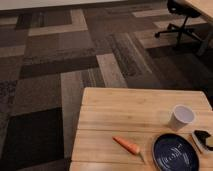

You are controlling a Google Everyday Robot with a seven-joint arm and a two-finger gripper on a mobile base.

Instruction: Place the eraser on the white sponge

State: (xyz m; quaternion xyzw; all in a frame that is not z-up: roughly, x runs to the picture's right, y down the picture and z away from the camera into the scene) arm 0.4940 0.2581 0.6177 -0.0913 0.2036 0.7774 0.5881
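On white sponge (202,142), eraser (203,135) at table's right edge, claw unseen

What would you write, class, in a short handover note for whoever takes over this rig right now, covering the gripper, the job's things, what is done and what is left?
Gripper: not in view.
The eraser already seems to lie on the white sponge at the table's right edge, beside the dark blue plate; both are partly cut off.
Paper cup stands behind the plate; carrot lies left of it.
Done: eraser brought to the sponge.
Left: open the gripper to let go, then confirm with a fuller view.
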